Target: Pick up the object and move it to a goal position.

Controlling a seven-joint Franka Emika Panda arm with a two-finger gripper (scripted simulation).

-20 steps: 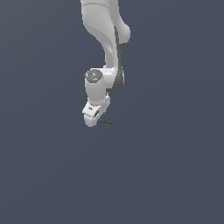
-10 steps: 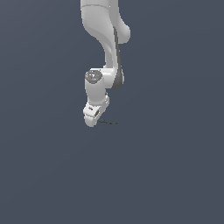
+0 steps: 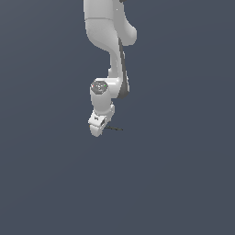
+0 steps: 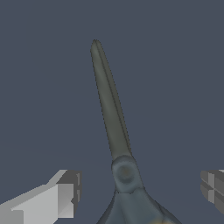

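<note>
The arm has moved since the earlier frames: the arm and the end effector [image 3: 102, 128] are now slightly lower over the grey surface [image 3: 183, 183]. In the wrist view its fingers [image 4: 65, 194] stand wide apart, released, on both sides of the object [image 4: 114, 127]. The object lies flat on the surface; its long axis runs from the pivot under the end effector outward, the blades pointing to the exterior view's right.
</note>
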